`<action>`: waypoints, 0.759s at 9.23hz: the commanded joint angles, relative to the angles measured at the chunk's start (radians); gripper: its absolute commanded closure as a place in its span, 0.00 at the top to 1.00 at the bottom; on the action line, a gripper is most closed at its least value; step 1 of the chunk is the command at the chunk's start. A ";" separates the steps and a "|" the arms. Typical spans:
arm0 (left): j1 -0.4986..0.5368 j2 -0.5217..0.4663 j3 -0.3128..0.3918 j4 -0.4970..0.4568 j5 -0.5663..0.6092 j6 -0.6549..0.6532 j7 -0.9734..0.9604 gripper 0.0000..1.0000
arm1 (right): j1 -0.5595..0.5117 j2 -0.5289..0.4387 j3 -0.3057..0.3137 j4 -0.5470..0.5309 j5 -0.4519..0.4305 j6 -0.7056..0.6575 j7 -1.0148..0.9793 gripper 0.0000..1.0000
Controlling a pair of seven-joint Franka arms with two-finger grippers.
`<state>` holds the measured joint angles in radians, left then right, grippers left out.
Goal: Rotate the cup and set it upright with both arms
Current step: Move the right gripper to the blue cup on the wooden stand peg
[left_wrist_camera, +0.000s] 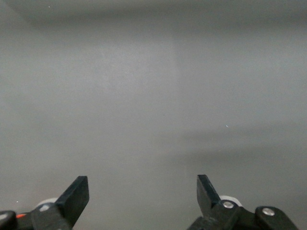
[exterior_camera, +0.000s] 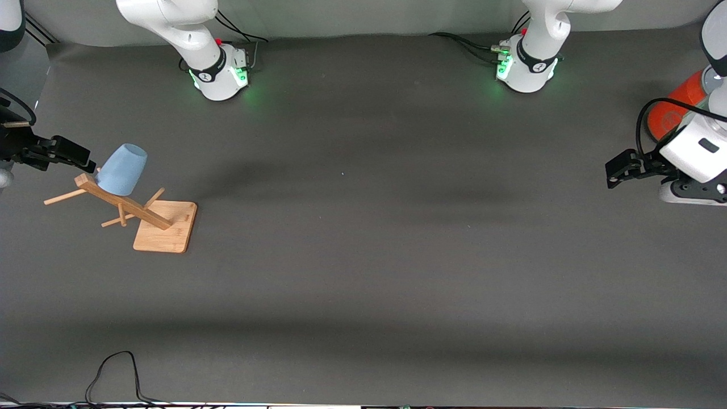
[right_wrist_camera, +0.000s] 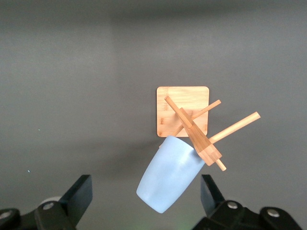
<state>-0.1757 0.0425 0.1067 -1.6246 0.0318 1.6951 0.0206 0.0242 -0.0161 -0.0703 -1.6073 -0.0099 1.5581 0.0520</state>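
Front view: the cup [exterior_camera: 122,168], a matte light-blue tapered tumbler, hangs upside down and tilted on a peg of a wooden rack [exterior_camera: 152,218] near the desk's [exterior_camera: 363,272] edge at the right arm's end. Its rim lies in front of the rack's slanted post. The rack has a square bamboo base and thin round pegs. The right end effector [exterior_camera: 85,163] hovers just beside the cup, fingers spread and empty, its arm cut off by the frame. The left end effector [exterior_camera: 612,173] waits released over the other end, partly covering an orange-red cylinder [exterior_camera: 673,111].
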 commanded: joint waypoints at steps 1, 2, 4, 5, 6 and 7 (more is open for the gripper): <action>-0.001 -0.003 0.002 0.017 0.000 -0.012 0.007 1.00 | 0.016 -0.002 -0.011 0.003 -0.009 0.000 0.000 1.00; -0.001 -0.001 0.002 0.023 -0.001 -0.012 0.002 1.00 | 0.017 -0.002 -0.010 0.003 -0.009 0.000 0.000 1.00; -0.004 0.019 0.002 0.025 -0.003 -0.012 -0.008 1.00 | 0.017 -0.002 -0.010 0.003 -0.007 0.000 0.000 1.00; -0.005 0.054 0.002 0.032 0.002 -0.012 0.002 1.00 | 0.017 -0.001 -0.010 0.003 -0.007 0.000 0.002 1.00; -0.008 0.083 0.001 0.040 0.003 -0.011 0.004 1.00 | 0.017 -0.014 -0.010 -0.005 -0.004 -0.001 0.003 1.00; -0.013 0.106 -0.001 0.046 0.005 -0.011 0.004 1.00 | 0.017 -0.045 -0.016 -0.041 -0.001 -0.006 0.026 1.00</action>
<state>-0.1773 0.1084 0.1038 -1.6141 0.0310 1.6967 0.0201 0.0257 -0.0194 -0.0707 -1.6098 -0.0099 1.5535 0.0567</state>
